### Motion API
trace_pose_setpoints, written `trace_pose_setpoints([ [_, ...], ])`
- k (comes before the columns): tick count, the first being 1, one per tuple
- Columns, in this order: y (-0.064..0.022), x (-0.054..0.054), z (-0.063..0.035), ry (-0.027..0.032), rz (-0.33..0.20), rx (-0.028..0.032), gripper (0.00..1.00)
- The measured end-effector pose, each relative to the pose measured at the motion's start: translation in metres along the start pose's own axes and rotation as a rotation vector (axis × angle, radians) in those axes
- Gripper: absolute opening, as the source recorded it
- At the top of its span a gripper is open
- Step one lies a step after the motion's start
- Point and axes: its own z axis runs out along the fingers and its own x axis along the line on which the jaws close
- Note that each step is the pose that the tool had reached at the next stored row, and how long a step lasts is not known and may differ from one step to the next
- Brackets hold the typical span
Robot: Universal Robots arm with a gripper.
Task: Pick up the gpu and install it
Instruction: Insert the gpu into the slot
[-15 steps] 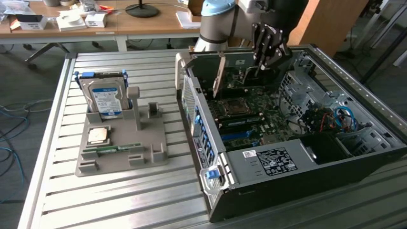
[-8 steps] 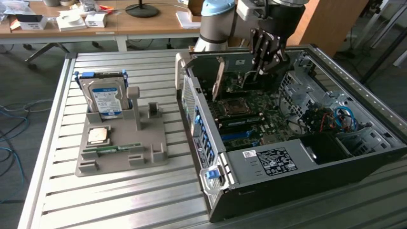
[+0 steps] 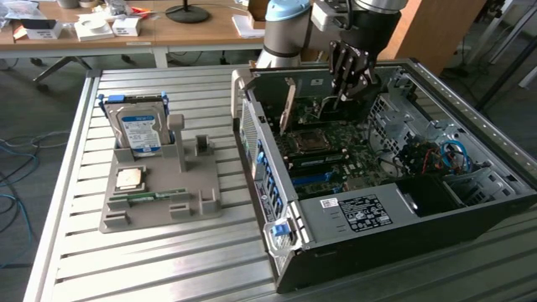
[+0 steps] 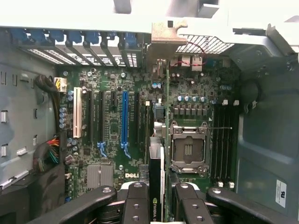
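Gripper [image 4: 160, 198] clamps gpu [image 4: 157, 163] (upright, edge-on) over motherboard [image 4: 112, 126] inside open case [image 3: 353, 217]

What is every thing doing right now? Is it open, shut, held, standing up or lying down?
computer case: open, insides showing.
gripper: shut on the gpu, reaching into the case.
gpu: held on edge over the motherboard; plugged in or not, cannot tell.
blue slot: empty.
hard drive: standing upright in the gray holder.
RAM stick: standing on its long edge in the holder.
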Motion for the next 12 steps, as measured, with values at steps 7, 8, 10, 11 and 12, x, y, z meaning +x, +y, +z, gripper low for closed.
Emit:
trace_pose_setpoints([
  [7,-0.0051,0.0000,0.0000,-0.0018,0.000,0.0000,0.26],
  [8,-0.0051,0.0000,0.0000,-0.0018,0.000,0.0000,0.26],
  [10,-0.0051,0.0000,0.0000,-0.0018,0.000,0.0000,0.26],
  [11,-0.0051,0.0000,0.0000,-0.0018,0.000,0.0000,0.26],
  [12,-0.0051,0.0000,0.0000,-0.0018,0.000,0.0000,0.26],
])
